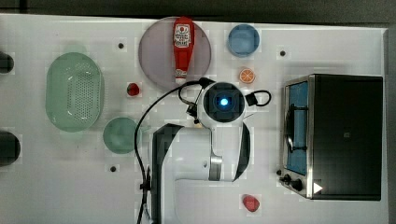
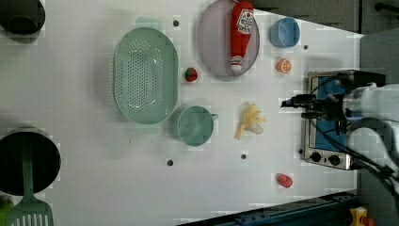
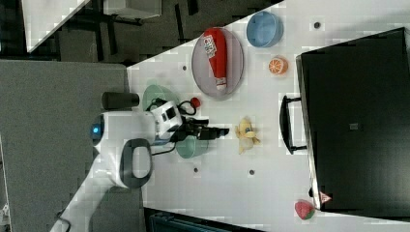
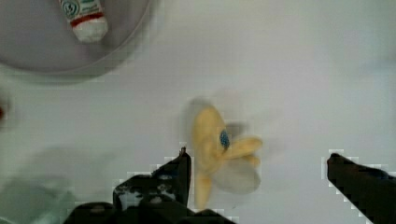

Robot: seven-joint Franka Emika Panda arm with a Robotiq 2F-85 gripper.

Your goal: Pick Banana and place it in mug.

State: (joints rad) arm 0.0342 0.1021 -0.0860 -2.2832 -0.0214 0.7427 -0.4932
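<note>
Hovering above the banana (image 4: 219, 154), the gripper (image 4: 257, 172) has its fingers spread wide, grasping nothing. Banana lies on the white table (image 2: 94, 188), just to the left view's right of the green mug (image 2: 195, 125), apparently untouched.

One banana bunch (image 2: 249, 121), one green mug (image 2: 195, 125), one blue cup (image 2: 284, 32), one green perforated basket (image 2: 145, 74), one grey plate (image 2: 209, 40), one ketchup bottle (image 2: 241, 33), one orange slice (image 2: 283, 65), two strawberries (image 2: 190, 74) (image 2: 284, 180), one toaster oven (image 1: 343, 135), one green spatula (image 2: 29, 207).
</note>
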